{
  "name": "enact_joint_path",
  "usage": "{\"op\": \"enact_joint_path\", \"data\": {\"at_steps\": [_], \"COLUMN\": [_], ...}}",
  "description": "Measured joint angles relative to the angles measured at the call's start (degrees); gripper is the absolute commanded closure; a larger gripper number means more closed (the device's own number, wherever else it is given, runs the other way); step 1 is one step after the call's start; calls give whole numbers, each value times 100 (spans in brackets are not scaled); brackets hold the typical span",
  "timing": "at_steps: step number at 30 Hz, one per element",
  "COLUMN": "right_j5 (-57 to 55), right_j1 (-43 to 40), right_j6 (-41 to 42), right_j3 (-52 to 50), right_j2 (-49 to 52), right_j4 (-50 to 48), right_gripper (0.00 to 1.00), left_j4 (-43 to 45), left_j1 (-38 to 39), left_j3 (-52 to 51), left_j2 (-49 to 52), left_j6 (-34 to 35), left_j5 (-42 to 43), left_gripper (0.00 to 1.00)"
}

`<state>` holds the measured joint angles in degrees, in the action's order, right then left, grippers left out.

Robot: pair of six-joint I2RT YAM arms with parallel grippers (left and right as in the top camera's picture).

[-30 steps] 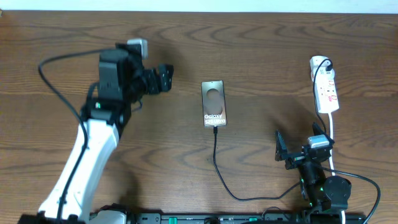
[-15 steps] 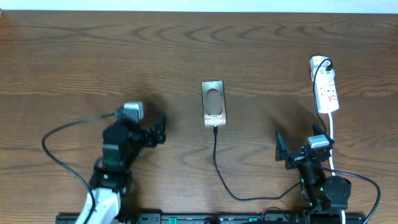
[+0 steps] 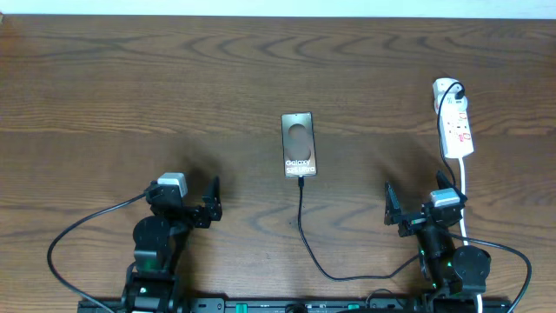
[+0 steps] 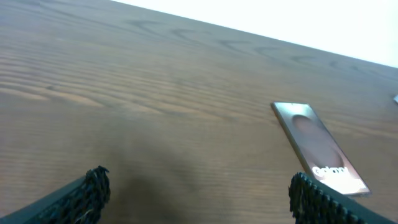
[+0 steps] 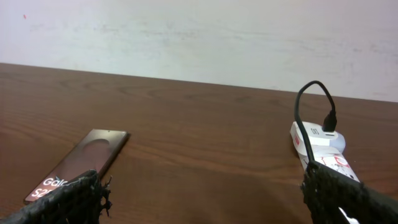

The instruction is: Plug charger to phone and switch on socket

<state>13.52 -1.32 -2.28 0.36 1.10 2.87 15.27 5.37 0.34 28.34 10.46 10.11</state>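
The phone (image 3: 299,144) lies flat at the middle of the counter (image 3: 130,87), and the charger (image 3: 301,222) tip meets its near end, the cable trailing toward the near edge. The socket (image 3: 454,122) lies by the right edge. The left tool (image 3: 212,202) and the right tool (image 3: 396,212) sit at the near edge, both spread wide and holding nothing.

A dark wooden table (image 3: 130,78) meets a plain white wall (image 5: 186,37).

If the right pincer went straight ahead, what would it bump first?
Probably nothing: the right pincer aims at bare table between the phone and the socket, though depth is unclear.
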Motion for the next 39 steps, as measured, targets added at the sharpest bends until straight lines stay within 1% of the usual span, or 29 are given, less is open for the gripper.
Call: {"op": "enact_joint_path", "data": {"at_steps": [3,7,9,17,20,27,39], "right_j5": [-2,-2,0,0,0,0,0], "right_j1": [0,0,0,0,0,0,0], "right_j6": [0,2,0,2,0,0,0], "right_j3": [0,0,0,0,0,0,0], "right_j2": [0,0,0,0,0,0,0], "right_j4": [0,0,0,0,0,0,0], "right_gripper": [1,1,1,1,1,1,1], "left_j4": [-535,-1513,-1639,-1672,-1674,-1674,-1674], "left_j1": [-2,-15,-109,-691,-743,-752,-752], "left_j3": [0,0,35,57,57,57,57], "left_j2": [-428,-1099,-1453,-2518,-2747,-2771,-2771], "left_j6": [0,0,-4,-4,-131,-302,-310], "left_j5": [-212,-494,-640,-717,-728,-726,-726], "left_gripper": [7,7,7,7,7,7,7]}}
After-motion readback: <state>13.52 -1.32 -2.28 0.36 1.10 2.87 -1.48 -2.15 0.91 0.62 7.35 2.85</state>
